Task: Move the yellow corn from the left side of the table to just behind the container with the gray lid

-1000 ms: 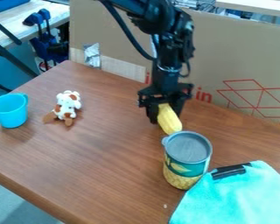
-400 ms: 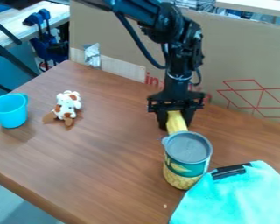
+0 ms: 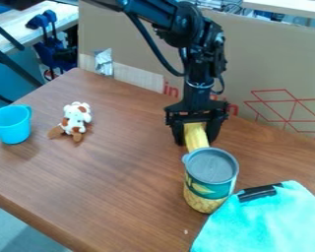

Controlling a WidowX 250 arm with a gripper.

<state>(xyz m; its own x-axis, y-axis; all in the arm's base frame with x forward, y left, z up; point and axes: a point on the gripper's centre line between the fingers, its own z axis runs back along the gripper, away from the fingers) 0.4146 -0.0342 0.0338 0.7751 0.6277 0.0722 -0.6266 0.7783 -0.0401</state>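
Note:
The black gripper (image 3: pixel 197 139) is right of centre, pointing down behind the can, and is shut on a yellow corn cob (image 3: pixel 195 135). One finger stands on each side of the cob, whose lower end is hidden behind the can (image 3: pixel 211 179). That can is upright, with a grey lid and a green and yellow label. Whether cob and can touch, I cannot tell. A turquoise cloth (image 3: pixel 268 221) with a black object (image 3: pixel 259 192) at its top edge lies just right of the can.
At the left of the brown table (image 3: pixel 120 187) are a blue cup (image 3: pixel 12 129) and a white and brown plush toy (image 3: pixel 75 118). A cardboard panel (image 3: pixel 272 64) stands along the table's back edge, behind the arm.
The gripper and the corn cob have moved to the right and a little toward the can, then shifted slightly back left. The cob now stands more upright. The other objects have stayed put.

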